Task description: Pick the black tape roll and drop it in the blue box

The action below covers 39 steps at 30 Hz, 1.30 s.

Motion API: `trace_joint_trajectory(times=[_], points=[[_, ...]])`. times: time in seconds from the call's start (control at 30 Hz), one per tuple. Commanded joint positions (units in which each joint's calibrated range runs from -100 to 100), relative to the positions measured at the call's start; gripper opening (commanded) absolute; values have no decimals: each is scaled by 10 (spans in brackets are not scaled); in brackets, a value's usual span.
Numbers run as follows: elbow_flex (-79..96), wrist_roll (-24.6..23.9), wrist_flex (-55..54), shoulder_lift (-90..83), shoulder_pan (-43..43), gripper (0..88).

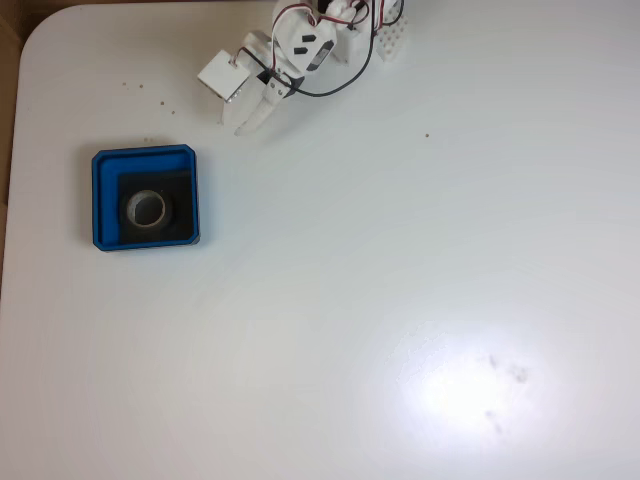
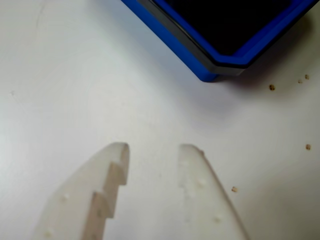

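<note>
White table (image 1: 400, 250) — rounded far-left corner; blue box (image 1: 105, 200) sits on it at left, small brown crumbs (image 1: 145, 92) scattered beyond it.

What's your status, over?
Claw open, empty, off the blue box. Black tape roll lying inside the box. Table between claw and box bare apart from small crumbs.

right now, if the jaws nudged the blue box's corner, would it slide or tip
Probably slide: the blue box is shallow and sits flat on the smooth table. It looks light, so it may spin. The black tape roll lies flat inside and likely rides along.
</note>
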Motion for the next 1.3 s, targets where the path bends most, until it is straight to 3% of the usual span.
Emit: trace_joint_trajectory(times=[0.0, 0.4, 0.73, 1.27], points=[[64, 1, -10, -104, -1, 71], [152, 2, -5, -232, -42, 71], [152, 2, -4, -232, -266, 71], [152, -1, -4, -228, -525, 61]])
